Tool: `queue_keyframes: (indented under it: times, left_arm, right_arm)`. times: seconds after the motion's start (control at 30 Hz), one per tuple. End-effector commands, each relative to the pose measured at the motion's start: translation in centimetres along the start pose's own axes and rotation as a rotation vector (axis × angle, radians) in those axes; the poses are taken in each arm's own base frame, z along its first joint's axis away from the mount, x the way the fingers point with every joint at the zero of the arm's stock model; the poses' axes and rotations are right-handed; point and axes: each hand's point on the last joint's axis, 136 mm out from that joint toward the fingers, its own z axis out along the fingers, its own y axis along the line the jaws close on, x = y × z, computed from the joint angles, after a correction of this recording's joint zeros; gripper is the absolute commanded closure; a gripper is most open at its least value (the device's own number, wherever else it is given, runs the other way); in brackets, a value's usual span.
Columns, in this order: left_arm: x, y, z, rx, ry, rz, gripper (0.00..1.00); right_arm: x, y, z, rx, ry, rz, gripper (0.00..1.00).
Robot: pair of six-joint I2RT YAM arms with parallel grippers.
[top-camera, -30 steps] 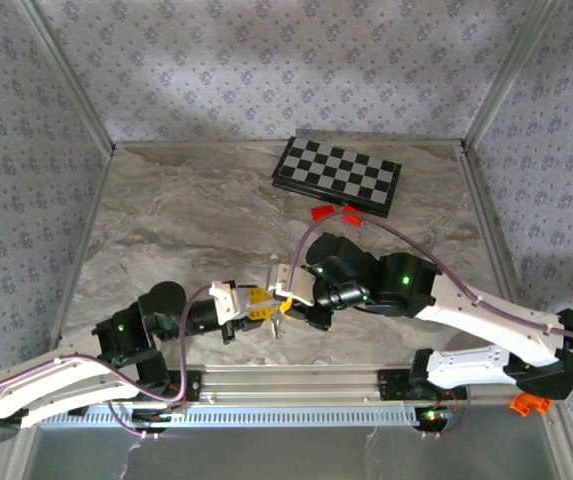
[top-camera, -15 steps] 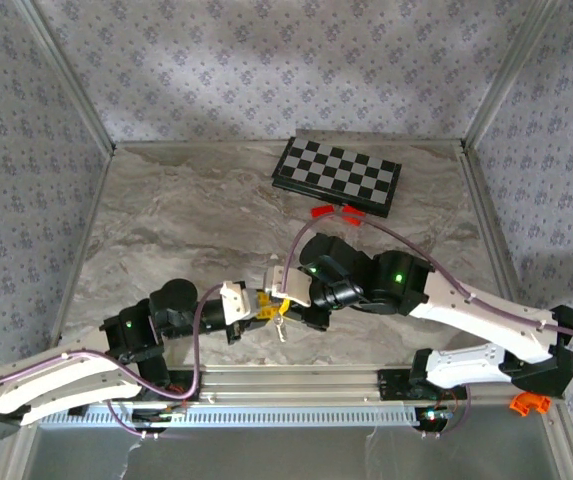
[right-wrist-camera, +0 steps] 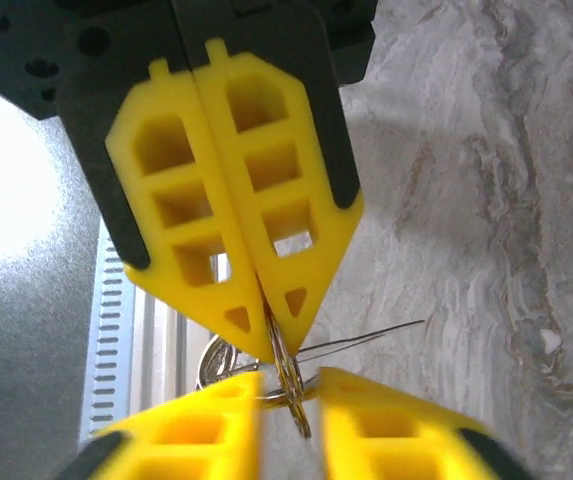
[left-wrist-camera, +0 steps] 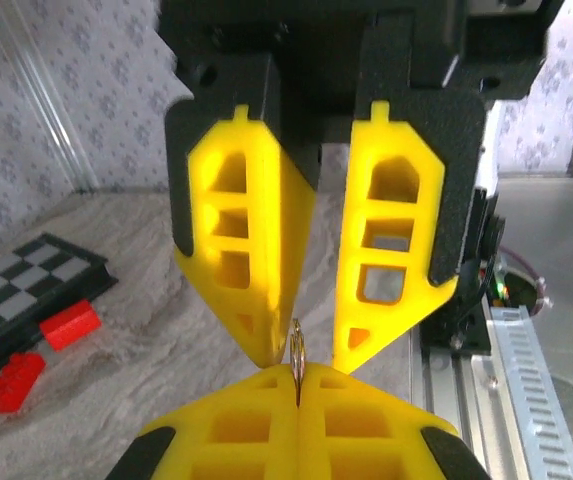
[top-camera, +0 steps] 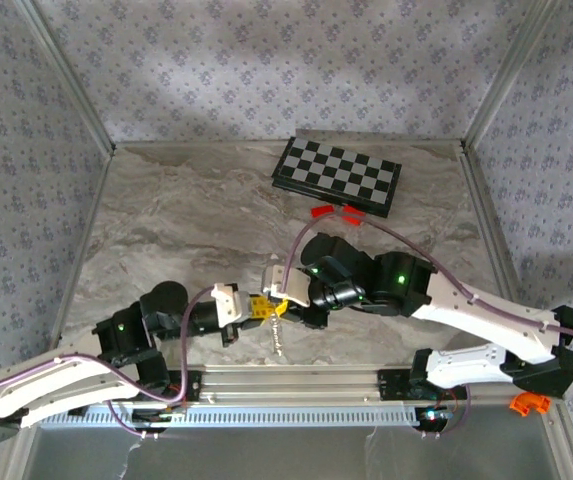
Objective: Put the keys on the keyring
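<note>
Yellow-fingered left gripper (left-wrist-camera: 297,380) pinches the thin metal keyring (left-wrist-camera: 297,350) tight; we see the right gripper (right-wrist-camera: 291,400) with jaws narrowly parted around it (near edge of the grey marbled table (top-camera: 166,230)), small silver keys (top-camera: 278,335) dangling.

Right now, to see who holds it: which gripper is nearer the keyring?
Left. The left gripper is shut on the keyring; the right gripper faces it, open, its fingertips flanking the ring.

We see the chessboard (top-camera: 337,176) at the table's (top-camera: 166,230) one o'clock, two blocks (top-camera: 321,211) just at its six, the keyring (left-wrist-camera: 297,347) toward the table's six.
</note>
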Motion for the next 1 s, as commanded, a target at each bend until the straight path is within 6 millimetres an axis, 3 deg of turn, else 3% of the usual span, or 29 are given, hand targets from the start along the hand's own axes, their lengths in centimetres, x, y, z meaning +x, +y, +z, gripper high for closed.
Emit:
queue_keyframes:
  times: [0.0, 0.2, 0.23, 0.6, 0.77, 0.97]
  left_arm:
    - [-3.8, -0.4, -1.1, 0.022, -0.171, 0.005, 1.0]
    - [-4.5, -0.4, -1.6, 0.016, -0.216, 0.014, 1.0]
    - [-4.5, -0.5, -1.6, 0.019, -0.217, 0.013, 1.0]
    - [-4.3, -0.6, -1.8, 0.023, -0.225, -0.001, 1.0]
    - [-4.3, -0.7, -1.9, 0.032, -0.231, -0.005, 1.0]
    - [-4.4, -0.8, -2.0, 0.036, -0.237, -0.008, 1.0]
  right_arm:
    - [-0.7, 0.5, -0.9, -0.006, -0.074, 0.029, 0.65]
    - [-1.8, 0.3, -1.1, 0.001, -0.167, 0.046, 0.64]
    - [-0.8, 0.5, -0.5, -0.009, -0.144, 0.052, 0.64]
    - [-1.9, 0.9, -0.8, -0.044, -0.255, 0.07, 0.55]
    - [-2.1, 0.6, -0.6, -0.041, -0.264, 0.078, 0.7]
    - [-2.1, 0.5, -0.4, -0.037, -0.263, 0.083, 0.7]
